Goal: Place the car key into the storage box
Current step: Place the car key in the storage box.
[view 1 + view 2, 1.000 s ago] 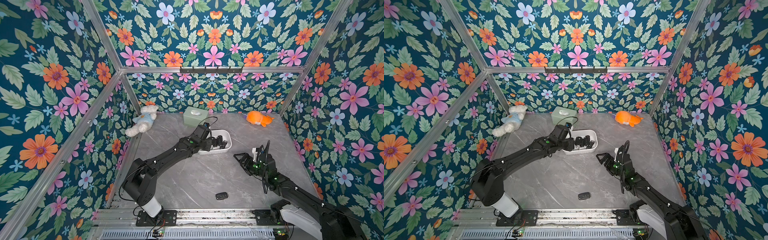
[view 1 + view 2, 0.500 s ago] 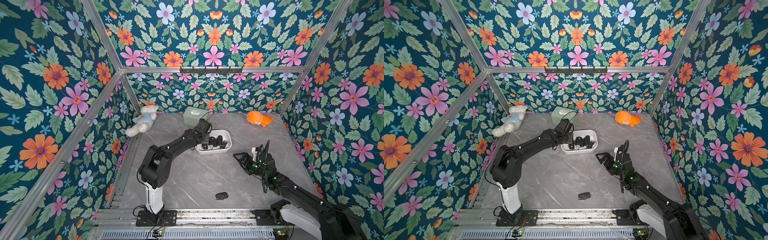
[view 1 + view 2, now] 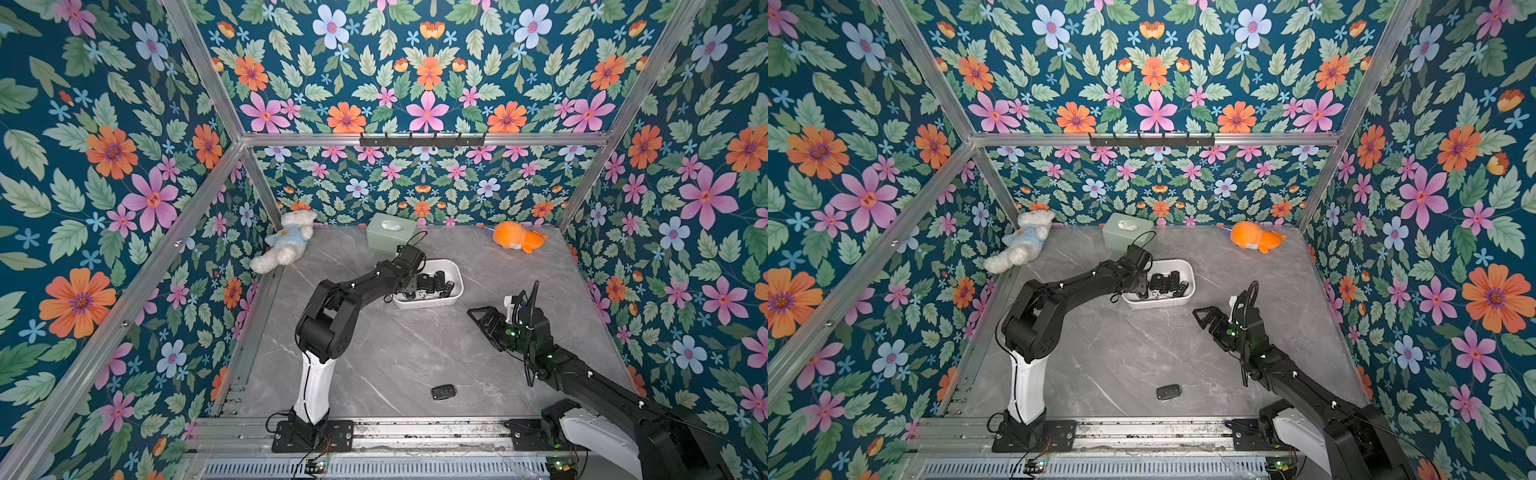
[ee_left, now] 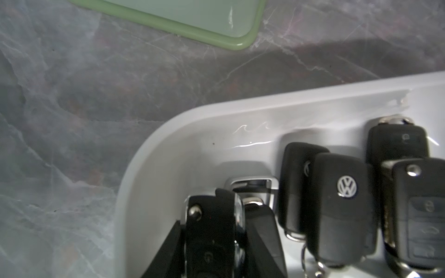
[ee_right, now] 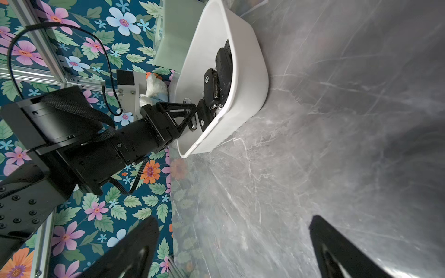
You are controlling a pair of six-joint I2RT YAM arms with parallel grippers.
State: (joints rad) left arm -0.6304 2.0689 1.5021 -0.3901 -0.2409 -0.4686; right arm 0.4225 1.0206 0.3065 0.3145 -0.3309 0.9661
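The white storage box (image 3: 424, 302) sits mid-table with several black car keys (image 4: 342, 204) lying in it. My left gripper (image 4: 216, 221) reaches into the box's left end (image 3: 1136, 286) and is shut on a black car key (image 4: 209, 240), which stands on edge between the fingers. The right wrist view shows that key (image 5: 204, 115) inside the box (image 5: 250, 79), just over the rim. Another car key (image 3: 443, 392) lies flat on the table near the front edge. My right gripper (image 3: 484, 322) hovers right of the box, open and empty (image 5: 231, 240).
A sage-green tissue box (image 3: 390, 237) stands just behind the storage box, close to the left wrist. A white teddy (image 3: 286, 245) lies at the back left and an orange plush (image 3: 517, 241) at the back right. Floral walls enclose the grey marble table (image 3: 395, 353).
The left arm's elbow has swung to the right and toward the back of the table while the gripper came down into the box's left end, still shut on the key. The right arm has not moved.
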